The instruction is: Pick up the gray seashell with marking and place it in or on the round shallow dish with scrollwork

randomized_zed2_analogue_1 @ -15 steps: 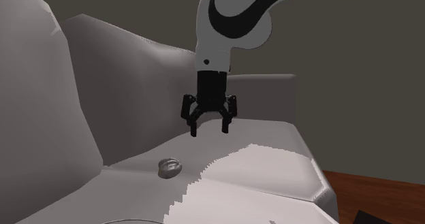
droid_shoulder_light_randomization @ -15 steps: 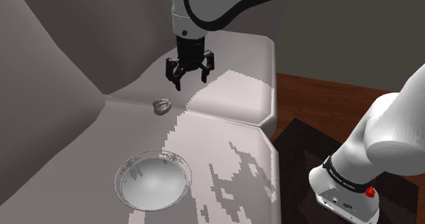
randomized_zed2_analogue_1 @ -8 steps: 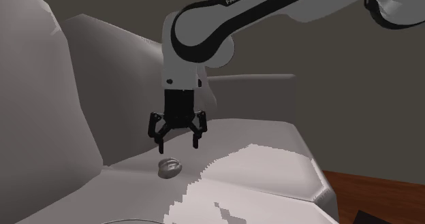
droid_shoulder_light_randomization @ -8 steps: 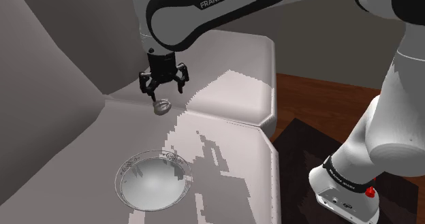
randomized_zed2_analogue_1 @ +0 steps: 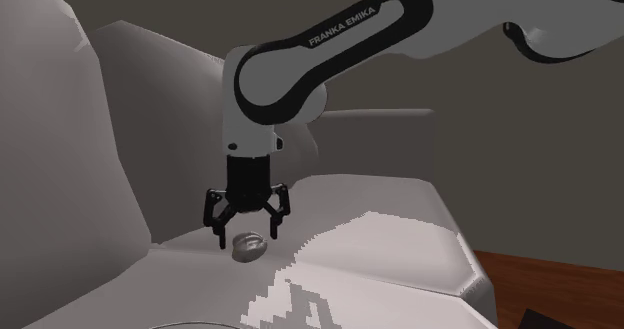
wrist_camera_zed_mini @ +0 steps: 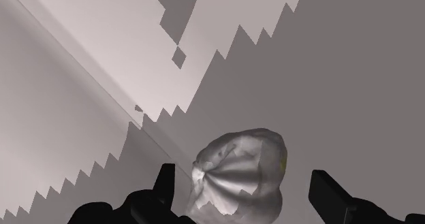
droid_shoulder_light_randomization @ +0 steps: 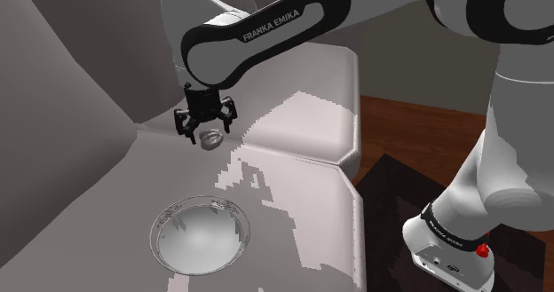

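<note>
The gray seashell (droid_shoulder_light_randomization: 210, 139) (randomized_zed2_analogue_1: 247, 246) lies on the pale sofa seat near the back corner. In the wrist view the ribbed shell (wrist_camera_zed_mini: 240, 173) sits between my two black fingers, with a gap on each side. My gripper (droid_shoulder_light_randomization: 206, 132) (randomized_zed2_analogue_1: 245, 238) (wrist_camera_zed_mini: 248, 188) hangs open just above and around the shell, fingers pointing down. The round shallow dish with scrollwork (droid_shoulder_light_randomization: 200, 236) rests on the seat toward the shoulder view's lower left, well away from the shell.
The sofa backrest (droid_shoulder_light_randomization: 62, 95) rises at the shoulder view's left, and an armrest (droid_shoulder_light_randomization: 306, 95) stands behind the shell. The seat edge drops to a wooden floor (droid_shoulder_light_randomization: 426, 139) with a dark rug (droid_shoulder_light_randomization: 391, 193) at the right. The robot stand (droid_shoulder_light_randomization: 453, 246) is at the lower right.
The arm has swung toward the shoulder view's left and come down. The open gripper went from above the far seat cushion to straddling the shell. The shell and dish have not moved.
</note>
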You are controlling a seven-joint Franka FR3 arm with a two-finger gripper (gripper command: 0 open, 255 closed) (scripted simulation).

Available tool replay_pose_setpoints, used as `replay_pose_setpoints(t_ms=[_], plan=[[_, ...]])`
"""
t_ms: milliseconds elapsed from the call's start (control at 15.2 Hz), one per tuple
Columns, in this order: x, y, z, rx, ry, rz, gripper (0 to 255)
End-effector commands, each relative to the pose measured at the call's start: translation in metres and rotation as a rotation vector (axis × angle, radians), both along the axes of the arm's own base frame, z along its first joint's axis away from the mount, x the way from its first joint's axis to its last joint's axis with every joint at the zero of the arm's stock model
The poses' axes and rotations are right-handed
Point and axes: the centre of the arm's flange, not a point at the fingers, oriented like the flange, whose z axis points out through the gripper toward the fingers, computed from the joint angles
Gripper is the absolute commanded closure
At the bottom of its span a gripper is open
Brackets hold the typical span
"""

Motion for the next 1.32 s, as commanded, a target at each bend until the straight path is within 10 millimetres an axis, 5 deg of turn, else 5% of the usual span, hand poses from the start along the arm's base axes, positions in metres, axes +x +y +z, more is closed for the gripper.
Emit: replay_pose_setpoints(t_ms=[0,528,594,1254], plan=[[0.0006,0.0002,-0.0126,0.000,0.000,0.000,0],[0.0006,0.0002,-0.0125,0.000,0.000,0.000,0],[0.0006,0.0002,-0.0125,0.000,0.000,0.000,255],[0.0006,0.0002,-0.0073,0.000,0.000,0.000,255]])
